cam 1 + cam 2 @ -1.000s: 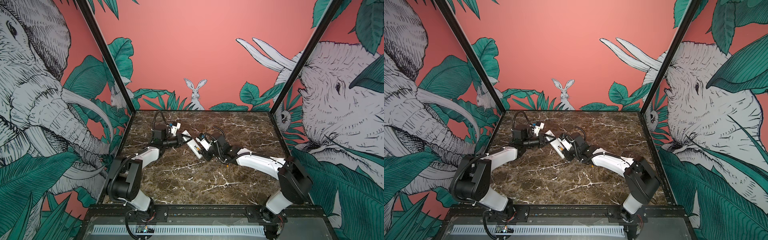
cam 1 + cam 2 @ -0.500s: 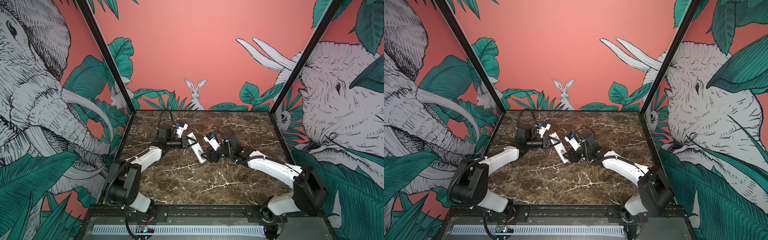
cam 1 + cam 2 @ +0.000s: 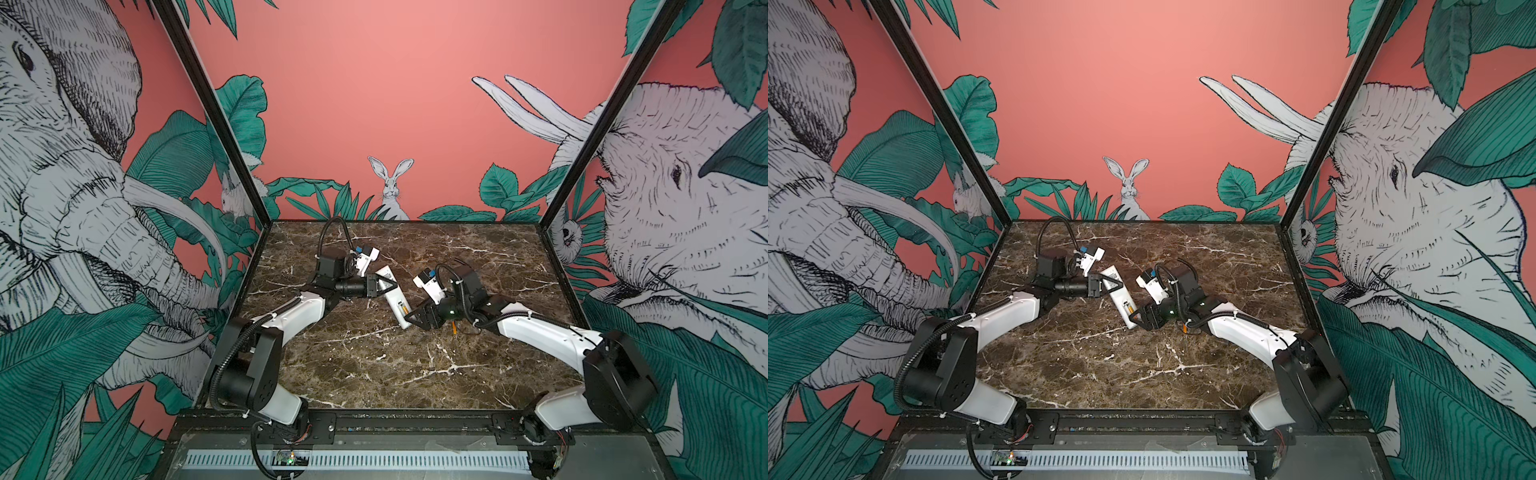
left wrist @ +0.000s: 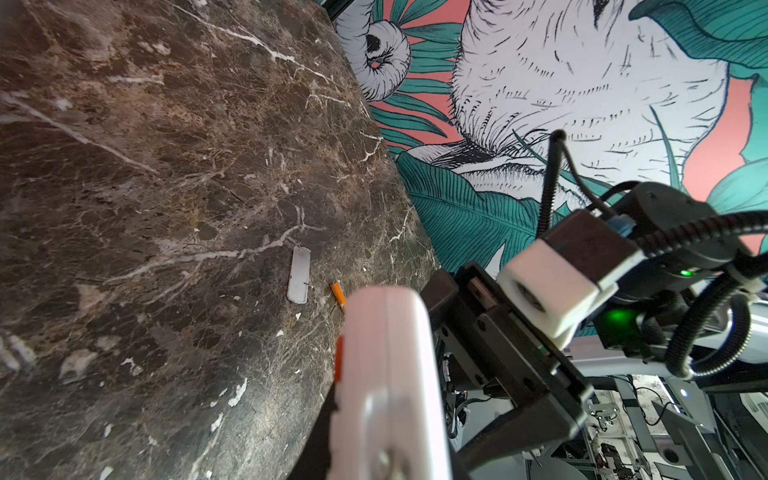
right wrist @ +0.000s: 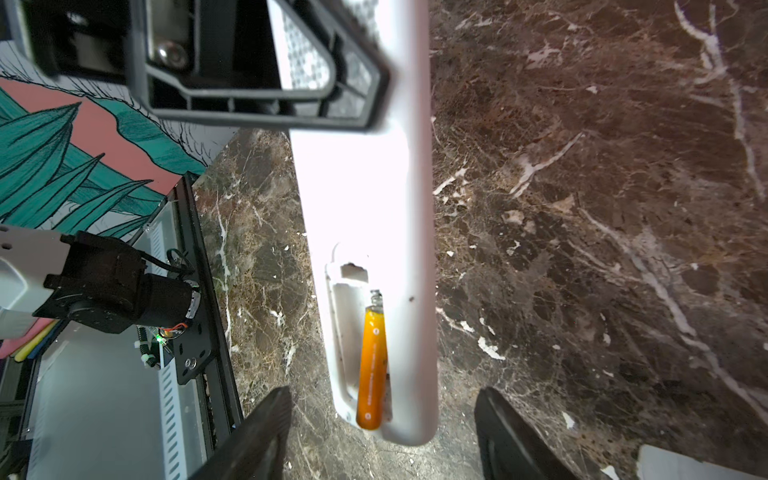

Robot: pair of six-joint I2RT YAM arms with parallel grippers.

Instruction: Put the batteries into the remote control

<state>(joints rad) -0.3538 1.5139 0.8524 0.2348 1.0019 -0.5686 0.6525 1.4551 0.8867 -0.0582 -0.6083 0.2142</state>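
**Remote** (image 3: 395, 301) (image 3: 1121, 301) (image 5: 365, 199): white bar, plain back facing up. It sits mid-table in both top views, lying aslant between the two arms, and appears to be held clear of the table (image 3: 374, 365). An orange button edge shows on its underside in the left wrist view (image 4: 386, 374).

**Compartment** (image 5: 353, 332): open, at the remote's end nearer the right arm. One slot is filled and the slot beside it is bare.

**Seated battery** (image 5: 372, 365) (image 3: 404, 309) (image 3: 1129, 308): orange, lying lengthwise in the compartment with one end against the spring.

**Loose battery** (image 3: 454, 328) (image 3: 1184, 328) (image 4: 338, 296): orange, flat on the table under the right arm, apart from the remote.

**Cover** (image 4: 299, 274): small pale flat plate on the table, just beside the loose battery.

**Left gripper** (image 3: 386, 286) (image 3: 1113, 286): clamped across the remote near the end away from the compartment, one finger lying over the plain back.

**Right gripper** (image 5: 386, 415) (image 3: 411, 319) (image 3: 1136, 319): jaws apart and holding nothing. One finger (image 5: 266, 432) stands on each side of the remote's compartment end, with a gap showing on both sides.
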